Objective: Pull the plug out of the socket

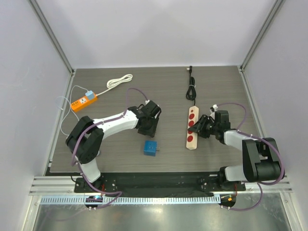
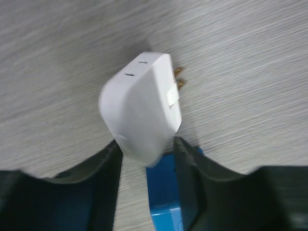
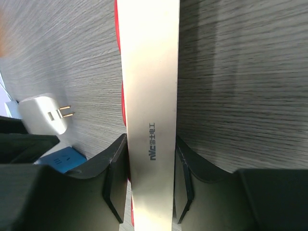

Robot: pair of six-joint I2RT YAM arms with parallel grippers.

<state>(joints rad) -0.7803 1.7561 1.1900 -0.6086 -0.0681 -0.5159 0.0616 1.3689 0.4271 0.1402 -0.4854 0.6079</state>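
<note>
- Two fingers of the right gripper (image 3: 149, 144) clamp the beige power strip (image 3: 149, 57)
- White plug (image 2: 139, 110), prongs bare, sits between the fingers of the left gripper (image 2: 144, 151); whether they grip it cannot be told

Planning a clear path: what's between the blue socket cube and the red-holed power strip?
Nothing: in the top view only bare table separates the blue socket cube from the power strip.

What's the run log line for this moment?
task: unplug | white plug: prongs bare, out of socket | left gripper: around it, grip unclear | right gripper: shut on power strip
</note>
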